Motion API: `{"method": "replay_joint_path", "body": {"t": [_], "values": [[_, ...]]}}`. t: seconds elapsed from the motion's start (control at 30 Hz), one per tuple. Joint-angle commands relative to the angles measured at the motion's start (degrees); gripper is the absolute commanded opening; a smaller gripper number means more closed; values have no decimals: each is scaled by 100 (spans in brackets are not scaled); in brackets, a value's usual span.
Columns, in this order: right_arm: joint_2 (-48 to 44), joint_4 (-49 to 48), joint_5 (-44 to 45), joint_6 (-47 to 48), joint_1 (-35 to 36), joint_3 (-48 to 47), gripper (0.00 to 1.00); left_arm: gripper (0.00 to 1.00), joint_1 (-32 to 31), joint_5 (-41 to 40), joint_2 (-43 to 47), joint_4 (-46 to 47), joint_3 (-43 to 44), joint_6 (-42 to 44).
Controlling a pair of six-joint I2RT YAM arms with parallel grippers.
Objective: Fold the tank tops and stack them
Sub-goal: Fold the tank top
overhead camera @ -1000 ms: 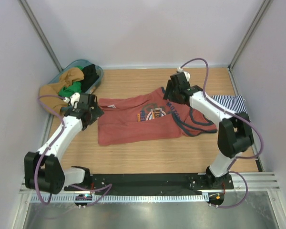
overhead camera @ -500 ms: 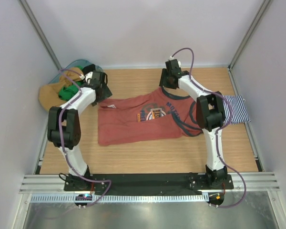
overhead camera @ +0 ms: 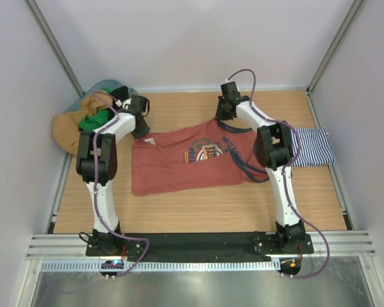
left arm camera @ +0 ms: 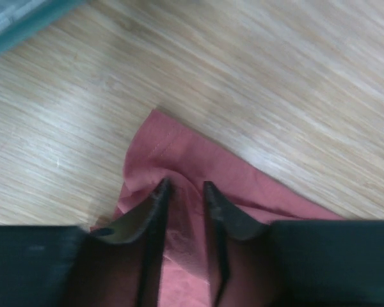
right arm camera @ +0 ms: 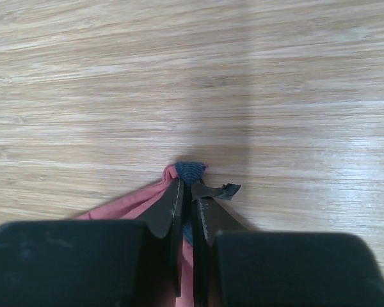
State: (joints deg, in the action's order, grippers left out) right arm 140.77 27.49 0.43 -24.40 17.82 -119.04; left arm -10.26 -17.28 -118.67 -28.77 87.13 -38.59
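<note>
**A:** Tops, counted?

**B:** Two. The red top (overhead camera: 179, 167) is spread flat mid-counter (overhead camera: 198, 211). The striped top (overhead camera: 312, 147) lies folded flat at the right edge.

**A:** Claws?

**B:** Two, both on the red top. The left claw (left arm camera: 185, 187) is at its far left corner, with the fingers drawn in close and a ridge of red cloth pinched up between them. The right claw (right arm camera: 187, 185) is at its far edge, jaws almost together, nipping a navy-trimmed strap end at the tips.

**A:** Anything else around?

**B:** One teal bin (overhead camera: 110, 84) in the far left corner. One mustard cloth (overhead camera: 65, 129) slumps out of it over the left edge, and one green cloth (overhead camera: 93, 119) lies on top.

**A:** Obstructions?

**B:** The left arm crosses the bin's near side. The right arm runs over the red top's straps and the inner end of the striped top.

**A:** Hard to make out?

**B:** Whether the two tops touch, since the arm covers that spot. The chest graphic's (overhead camera: 205, 152) lettering is unreadable. The wrist views show mostly cloth scraps and bare wood.
</note>
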Motion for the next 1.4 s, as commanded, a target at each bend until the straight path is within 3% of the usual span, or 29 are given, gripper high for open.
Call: {"method": "replay_joint_path", "body": {"t": [0.0,0.07,0.37,0.5,0.63,0.83,0.93,1.03,1.13,1.37], "values": [[-120,-235,122,-108,-68,-225,6,26,51,-249,-6,91,365,193],[-164,-357,116,-161,-147,-137,2,22,59,-276,-33,65,497,237],[-471,-859,-244,-416,-429,303,1,23,86,-496,-226,-48,1068,290],[-471,-929,-368,-416,-446,355,1,58,86,-356,150,-94,659,325],[-401,-964,-385,-469,-481,320,13,60,77,-57,476,214,173,361],[-392,-991,-491,-530,-517,329,15,54,77,207,301,170,181,282],[-401,-991,-526,-565,-526,338,15,43,77,234,161,179,278,220],[-419,-1008,-561,-566,-534,338,15,25,77,111,46,170,471,203],[-436,-1008,-544,-557,-534,338,15,0,94,14,-50,135,682,185],[-428,-1114,-544,-609,-578,399,14,0,384,505,-411,47,1270,-420]]}}
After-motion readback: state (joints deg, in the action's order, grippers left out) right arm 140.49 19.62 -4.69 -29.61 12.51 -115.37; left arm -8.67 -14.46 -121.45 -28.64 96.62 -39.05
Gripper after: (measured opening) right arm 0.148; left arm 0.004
